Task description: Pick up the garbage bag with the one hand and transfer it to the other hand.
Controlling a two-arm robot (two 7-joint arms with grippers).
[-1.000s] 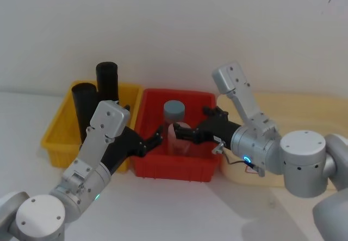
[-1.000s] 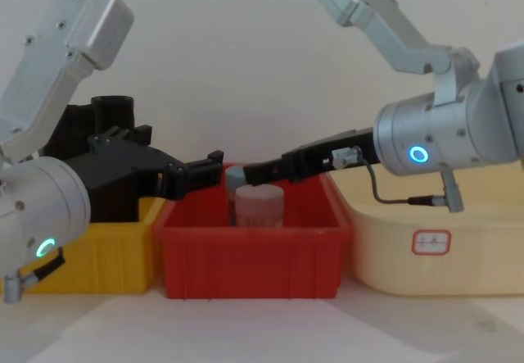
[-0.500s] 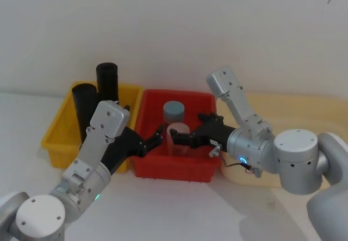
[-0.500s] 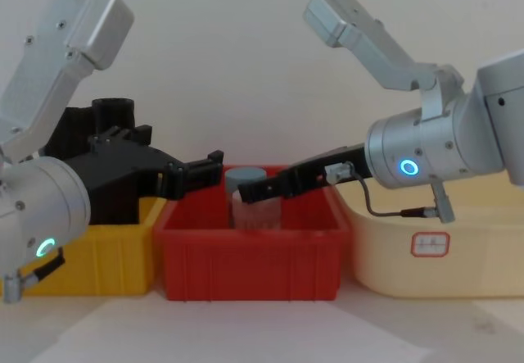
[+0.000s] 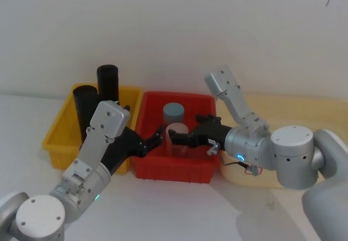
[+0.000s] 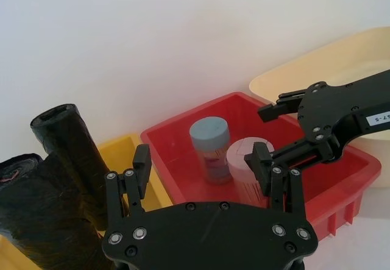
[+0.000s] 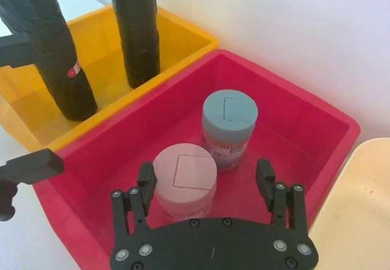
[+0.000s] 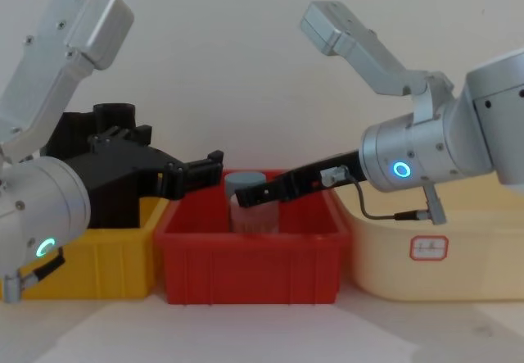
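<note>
The garbage bag is a thick, lumpy black roll standing in the yellow bin; the right wrist view shows a band round the garbage bag, and the garbage bag fills a corner of the left wrist view. A slimmer black roll stands behind it. My left gripper, on the teal-ringed arm, is open and empty, past the rolls, its tips over the red bin's left edge. My right gripper, blue-ringed, is open over the red bin, tips beside the pink-lidded jar.
The red bin holds a pink-lidded jar and a blue-grey-lidded jar. A cream tub stands to the right of it. A white wall rises close behind all three containers.
My right gripper has moved left and lower over the red bin, closer to the left gripper's tips. The left arm and both rolls have stayed still.
</note>
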